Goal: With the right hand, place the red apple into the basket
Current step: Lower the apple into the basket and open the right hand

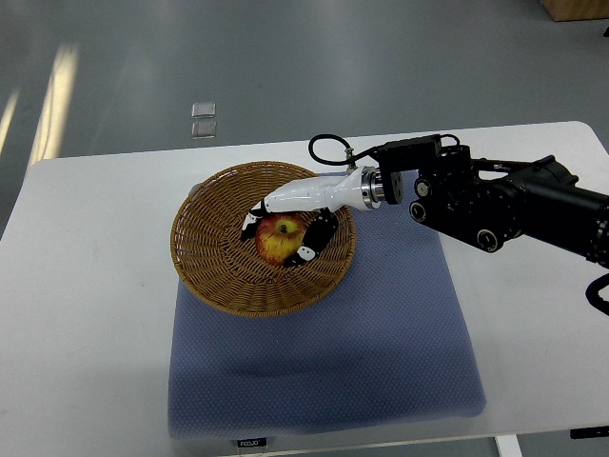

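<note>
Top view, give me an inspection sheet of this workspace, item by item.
Surface: white table with a blue mat on it.
Job's things: red apple inside the wicker basket, which sits partly on the mat.
Clutter: nothing seen.
Grippers: right hand curled around the apple; left not in view.
Cables: black cable loop at the right wrist.
Surroundings: grey floor, two small pale squares on it.
</note>
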